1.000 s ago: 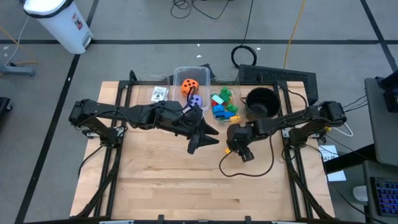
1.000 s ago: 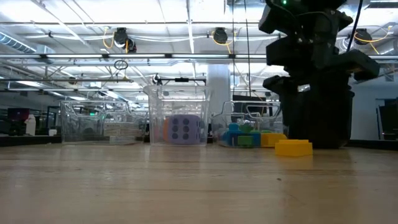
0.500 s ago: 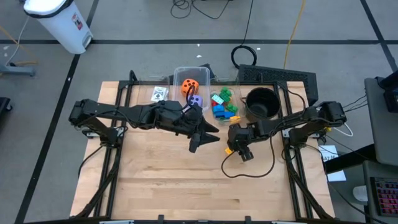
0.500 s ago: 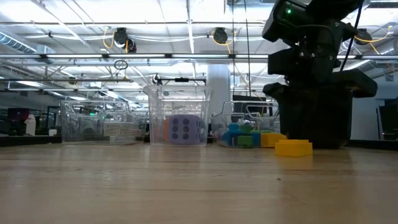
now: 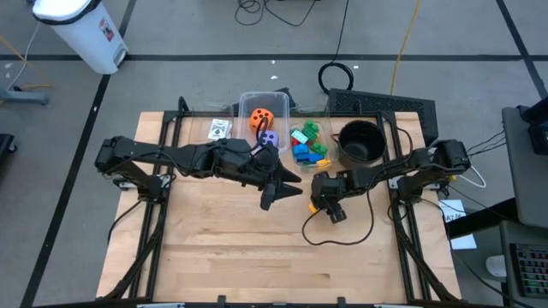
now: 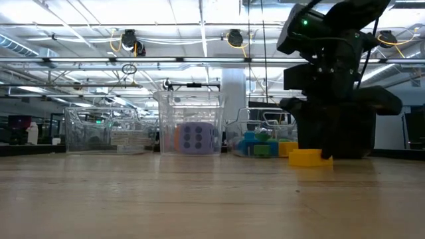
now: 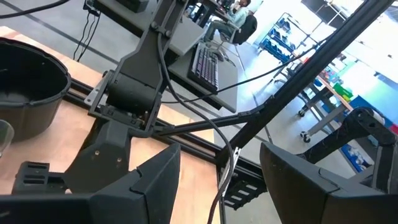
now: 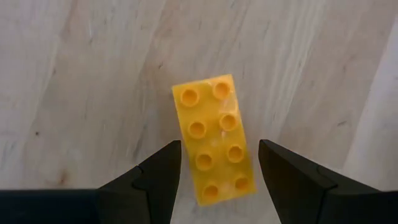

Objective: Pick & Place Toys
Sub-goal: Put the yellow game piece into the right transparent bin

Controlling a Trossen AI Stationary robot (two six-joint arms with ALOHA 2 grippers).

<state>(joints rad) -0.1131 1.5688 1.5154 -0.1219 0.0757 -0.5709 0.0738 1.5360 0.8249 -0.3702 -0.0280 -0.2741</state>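
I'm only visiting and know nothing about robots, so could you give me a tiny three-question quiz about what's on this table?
1. True or false: the yellow brick lies flat on the table, studs up.
2. Which gripper hangs right over that brick? A) left gripper B) right gripper C) neither
3. Fill in: the purple die sits inside a clear ____.

Key
1. True; its eight studs face the right wrist camera.
2. B; the right gripper is open, fingers on either side of the brick, not gripping. The left gripper waits open at mid-table.
3. bin
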